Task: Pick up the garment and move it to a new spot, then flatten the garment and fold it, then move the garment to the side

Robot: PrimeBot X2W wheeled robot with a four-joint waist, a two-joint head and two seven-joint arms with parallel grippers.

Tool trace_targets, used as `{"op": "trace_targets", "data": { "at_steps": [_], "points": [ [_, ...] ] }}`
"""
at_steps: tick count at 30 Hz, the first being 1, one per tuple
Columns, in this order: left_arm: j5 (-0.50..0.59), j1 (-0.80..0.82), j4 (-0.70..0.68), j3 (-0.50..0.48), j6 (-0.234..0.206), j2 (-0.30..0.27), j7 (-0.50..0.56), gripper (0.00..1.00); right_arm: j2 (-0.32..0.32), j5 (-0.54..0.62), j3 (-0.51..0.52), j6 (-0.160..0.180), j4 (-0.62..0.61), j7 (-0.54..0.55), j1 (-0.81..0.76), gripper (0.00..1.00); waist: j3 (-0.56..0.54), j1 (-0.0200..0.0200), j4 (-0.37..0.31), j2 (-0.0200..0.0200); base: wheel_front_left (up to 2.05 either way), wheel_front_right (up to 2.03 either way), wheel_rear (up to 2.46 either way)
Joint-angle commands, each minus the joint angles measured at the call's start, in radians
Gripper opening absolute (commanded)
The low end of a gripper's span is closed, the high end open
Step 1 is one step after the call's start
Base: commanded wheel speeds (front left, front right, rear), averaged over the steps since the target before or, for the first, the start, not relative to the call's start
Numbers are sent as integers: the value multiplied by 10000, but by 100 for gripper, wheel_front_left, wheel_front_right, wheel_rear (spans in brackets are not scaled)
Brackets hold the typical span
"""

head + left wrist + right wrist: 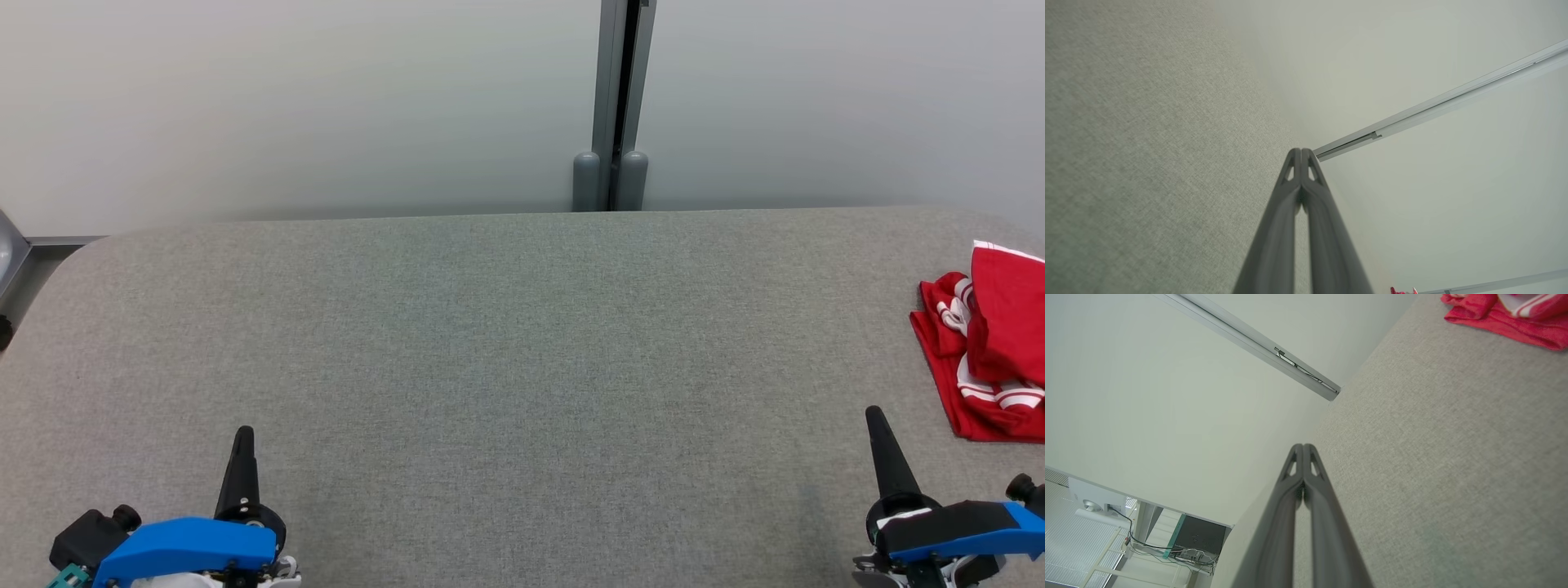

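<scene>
On my head feed, the left pincer (243, 441) at seven o'clock is a slim black spike rising from a round black hub. Below it sits a glossy blue shell (188, 545). At the shell's nine o'clock is a black motor block (91, 532) topped by a small knob, with a teal tab (64, 578) beneath. White casing (196, 581) peeks out under the blue.

The right pincer (878, 429) at five o'clock has the same black spike, a black-and-blue shell (971, 527), a white patch (902, 517) on its hub and a black knob (1020, 487) at its two o'clock.

On my wrist feeds, the left fingers (1274, 245) and right fingers (1327, 539) look dark grey and smooth. Each tapers upward and has a small triangular cut-out near the tip.
</scene>
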State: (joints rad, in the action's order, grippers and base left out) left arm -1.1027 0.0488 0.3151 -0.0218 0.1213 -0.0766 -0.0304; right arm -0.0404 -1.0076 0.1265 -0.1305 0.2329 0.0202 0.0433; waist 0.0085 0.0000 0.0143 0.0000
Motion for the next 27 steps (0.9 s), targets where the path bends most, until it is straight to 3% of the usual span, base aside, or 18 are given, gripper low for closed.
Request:
{"op": "trace_targets", "data": {
  "at_steps": [1, 27],
  "points": [
    [-277, 296, -162, -105, 53, -6, 80, 0, -86, -343, -15, -4, -75, 59, 279, 0, -1, 0, -3, 0, 0, 0, 0],
    [-2537, 462, -431, -511, 88, 118, 731, 0, -110, -3023, -70, -4, 15, 480, 469, 0, -23, 0, -59, 0, 0, 0, 0]
  ]
}}
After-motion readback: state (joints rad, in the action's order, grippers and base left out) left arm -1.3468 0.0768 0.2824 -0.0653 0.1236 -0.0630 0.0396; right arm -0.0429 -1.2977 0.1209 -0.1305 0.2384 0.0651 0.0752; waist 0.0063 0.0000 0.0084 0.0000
